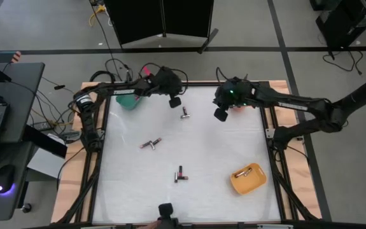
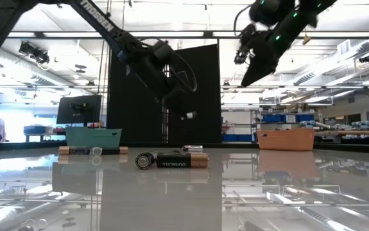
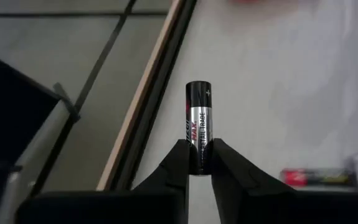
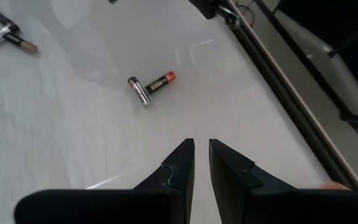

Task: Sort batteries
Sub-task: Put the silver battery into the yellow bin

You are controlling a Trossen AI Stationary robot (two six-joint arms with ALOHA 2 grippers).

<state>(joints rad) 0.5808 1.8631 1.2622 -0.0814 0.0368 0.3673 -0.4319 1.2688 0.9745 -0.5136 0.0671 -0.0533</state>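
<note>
While the left gripper point(image 1: 174, 101) hangs above the far left part of the table point(image 1: 221, 152), its fingers are pinched on the lower end of a silver-and-black AA battery point(image 3: 198, 127), whose long axis runs straight out from the fingertips. The teal bin point(image 1: 129, 100) sits just to its left at the far edge, so that arm looks nearer to it than the right one, but the coming move is probably a short carry toward the middle for a handover to the right gripper. Just right of that gripper a small pair of batteries point(image 1: 184, 114) lies on the smooth, glossy white surface. Nearer, left of centre, lie three more point(image 1: 150, 144), and near the middle a dark cell with a red band point(image 1: 181, 174). Farther right, the right gripper point(image 1: 221, 114) hovers raised, fingers almost together with nothing between them. The orange tray point(image 1: 247, 180) at the near right holds a brassy cylinder.
</note>
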